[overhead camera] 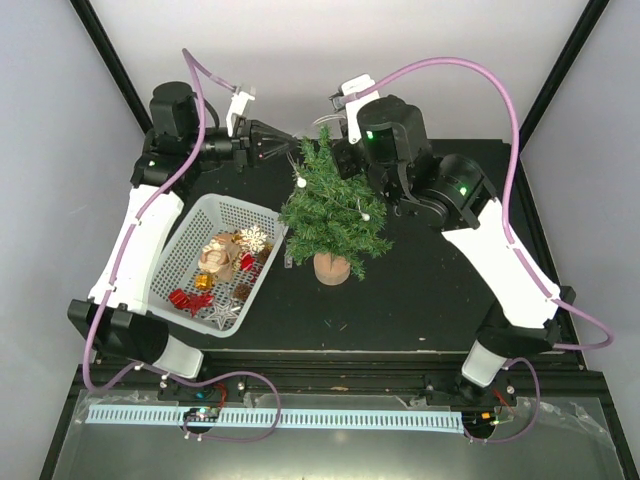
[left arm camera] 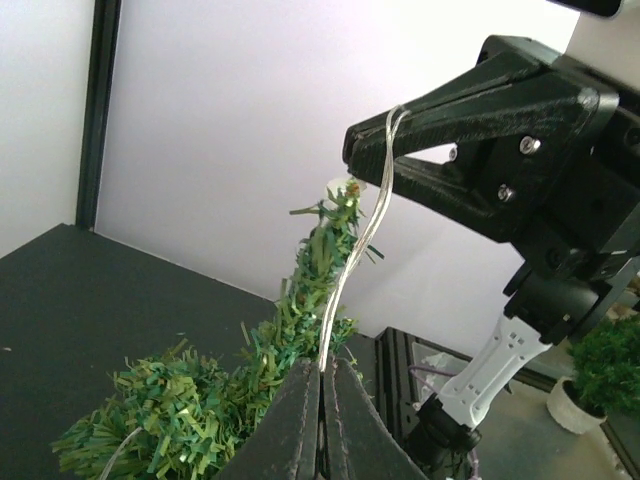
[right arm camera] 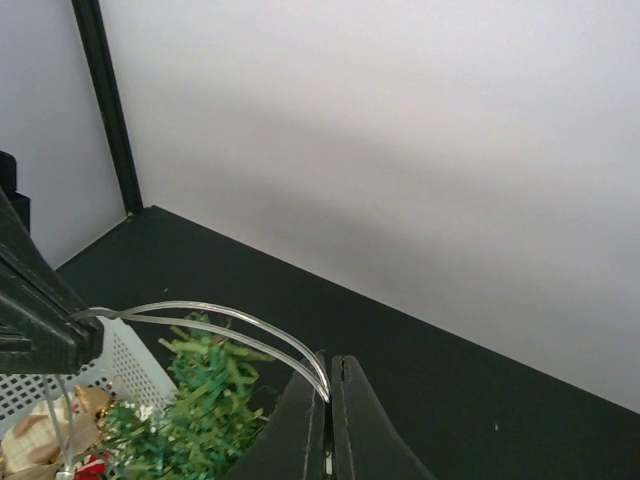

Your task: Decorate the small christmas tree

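The small christmas tree (overhead camera: 330, 205) stands upright on its tan base (overhead camera: 332, 268) at mid table. A thin clear wire string (left arm camera: 355, 250) with small white beads runs over its top. My left gripper (overhead camera: 291, 141) is just left of the treetop, shut on the wire (left arm camera: 324, 372). My right gripper (overhead camera: 328, 140) is at the treetop's right, also shut on the wire (right arm camera: 327, 398). The wire (right arm camera: 220, 320) spans the short gap between both grippers above the tree (right arm camera: 205, 400). The tree also shows in the left wrist view (left arm camera: 300, 300).
A white plastic basket (overhead camera: 190, 225) sits left of the tree, holding several ornaments (overhead camera: 235, 262): stars, snowflake, red pieces, pine cones. It also shows in the right wrist view (right arm camera: 130, 365). The black table (overhead camera: 430, 290) ends at the back wall.
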### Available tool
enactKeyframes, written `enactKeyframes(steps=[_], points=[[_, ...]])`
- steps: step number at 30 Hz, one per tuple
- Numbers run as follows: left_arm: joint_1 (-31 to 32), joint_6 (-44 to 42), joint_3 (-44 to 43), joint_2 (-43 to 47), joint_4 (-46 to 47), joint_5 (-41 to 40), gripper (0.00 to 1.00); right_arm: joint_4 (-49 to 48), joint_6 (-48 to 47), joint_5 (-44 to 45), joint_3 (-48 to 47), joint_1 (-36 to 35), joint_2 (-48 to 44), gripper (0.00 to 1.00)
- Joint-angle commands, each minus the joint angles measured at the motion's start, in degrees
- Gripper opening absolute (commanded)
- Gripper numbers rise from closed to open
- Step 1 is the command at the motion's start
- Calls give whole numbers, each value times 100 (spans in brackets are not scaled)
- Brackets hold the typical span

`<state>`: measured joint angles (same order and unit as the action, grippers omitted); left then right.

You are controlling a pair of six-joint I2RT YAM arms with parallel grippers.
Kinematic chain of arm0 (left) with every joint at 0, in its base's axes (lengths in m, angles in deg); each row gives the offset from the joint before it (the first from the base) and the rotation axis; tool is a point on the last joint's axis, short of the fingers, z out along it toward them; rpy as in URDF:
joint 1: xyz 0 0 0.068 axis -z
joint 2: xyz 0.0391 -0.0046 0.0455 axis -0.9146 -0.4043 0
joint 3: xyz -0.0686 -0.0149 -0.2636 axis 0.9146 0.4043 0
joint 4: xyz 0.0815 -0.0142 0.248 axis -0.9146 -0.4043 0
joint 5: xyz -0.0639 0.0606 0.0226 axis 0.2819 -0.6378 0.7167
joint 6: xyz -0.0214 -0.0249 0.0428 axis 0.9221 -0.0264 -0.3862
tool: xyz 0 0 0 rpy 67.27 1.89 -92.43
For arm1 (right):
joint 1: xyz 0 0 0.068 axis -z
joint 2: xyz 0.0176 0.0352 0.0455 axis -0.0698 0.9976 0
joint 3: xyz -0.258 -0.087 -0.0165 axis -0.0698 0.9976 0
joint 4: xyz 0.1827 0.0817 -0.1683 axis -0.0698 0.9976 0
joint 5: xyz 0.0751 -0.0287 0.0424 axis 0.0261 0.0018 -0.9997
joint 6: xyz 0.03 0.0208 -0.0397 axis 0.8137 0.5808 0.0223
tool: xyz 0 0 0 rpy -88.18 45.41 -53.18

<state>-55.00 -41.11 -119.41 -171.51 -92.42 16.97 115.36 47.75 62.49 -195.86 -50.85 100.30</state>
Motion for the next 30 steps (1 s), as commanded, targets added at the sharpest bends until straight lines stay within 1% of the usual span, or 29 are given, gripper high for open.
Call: enactKeyframes(steps=[1, 5, 9, 13, 20, 30], points=[[-70, 602, -132, -125, 668, 241, 2, -245, -19, 116, -166, 133, 61, 1], [-70, 762, -134, -204, 865, 252, 2, -292, 7, 49, -280, 213, 207, 1], [-70, 1125, -177, -319, 1207, 328, 1, -348, 44, -9, -384, 306, 318, 1], [-74, 1172, -186, -423, 1237, 383, 1, -333, 139, -96, -323, 416, 364, 1], [-79, 1126, 8, -484, 1167, 500, 2, -576, 379, -264, 413, 586, 60, 1], [-70, 1028, 13, -543, 970, 566, 5, -685, 619, -417, 1086, 741, -298, 1]])
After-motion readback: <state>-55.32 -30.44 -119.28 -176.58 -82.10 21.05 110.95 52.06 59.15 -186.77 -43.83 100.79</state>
